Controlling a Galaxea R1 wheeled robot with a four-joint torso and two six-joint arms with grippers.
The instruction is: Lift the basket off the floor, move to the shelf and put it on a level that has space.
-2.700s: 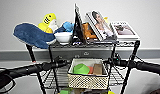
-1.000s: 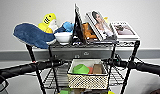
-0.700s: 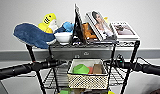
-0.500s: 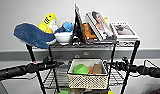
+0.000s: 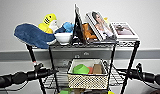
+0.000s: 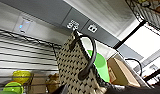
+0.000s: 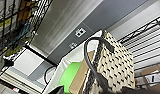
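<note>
The basket (image 5: 87,81), cream-and-dark woven with a white lining, stands on the level (image 5: 116,79), the second wire tier of the black shelf (image 5: 132,60). Inside it lie a green bowl (image 5: 81,69) and a brown box (image 5: 97,68). My left gripper (image 5: 52,71) hovers open just left of the basket, apart from it. At the basket's right my right gripper (image 5: 122,72) is open too, with nothing in it. The wrist views show the basket (image 6: 71,67) (image 7: 113,65) close up, its dark handles (image 6: 89,57) (image 7: 89,60) hanging free. The floor is hidden.
The top tier is crowded: a blue whale plush (image 5: 33,35), a yellow plush (image 5: 48,22), a white bowl (image 5: 63,38) and books (image 5: 101,25). Yellow-green bowls (image 6: 21,76) sit on a lower tier. A grey wall panel with outlets (image 5: 83,53) runs behind the shelf.
</note>
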